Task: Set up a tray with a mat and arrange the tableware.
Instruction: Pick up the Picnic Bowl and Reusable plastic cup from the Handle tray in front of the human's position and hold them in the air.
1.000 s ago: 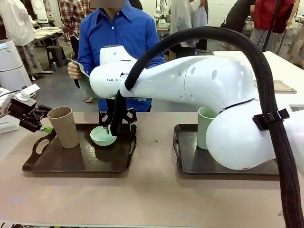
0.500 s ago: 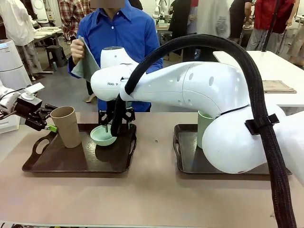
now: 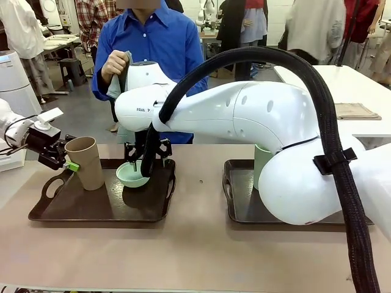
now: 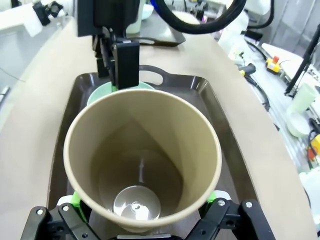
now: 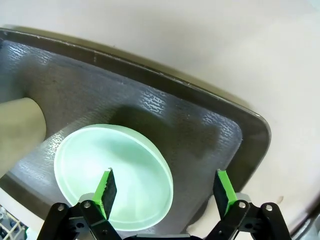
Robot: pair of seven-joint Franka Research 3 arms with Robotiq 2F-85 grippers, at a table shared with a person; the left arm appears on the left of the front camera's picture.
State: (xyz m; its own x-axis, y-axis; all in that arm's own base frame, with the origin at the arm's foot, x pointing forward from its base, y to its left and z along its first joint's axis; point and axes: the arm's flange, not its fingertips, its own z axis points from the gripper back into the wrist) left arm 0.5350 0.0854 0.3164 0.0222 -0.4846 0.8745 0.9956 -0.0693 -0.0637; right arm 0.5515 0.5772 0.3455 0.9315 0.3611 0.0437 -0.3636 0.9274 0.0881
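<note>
Mint green small round bowl [image 3: 132, 176] sits in the dark brown handled plastic tray [image 3: 91, 212] on the robot's left, near its far right corner. Tall tan handleless plastic cup [image 3: 84, 163] stands upright in the same tray, left of the bowl, apart from it. Right gripper [image 5: 164, 176] hangs over the bowl with its fingers spread. In the right wrist view we see one green pad [image 5: 106, 187] above the bowl's inside and the other past the rim, over tray floor. Left gripper [image 4: 145, 200] is at the tan cup with its fingers wide apart, one either side of the cup's middle. We can't tell if the pads touch it. Sage green tall cup [image 3: 262, 160] stands in the second dark tray [image 3: 244, 213] to the right, partly hidden behind the right arm. Across the beige table [image 3: 195, 253], a person's hand [image 3: 113, 62] holds a grey-green cloth [image 3: 116, 86].
</note>
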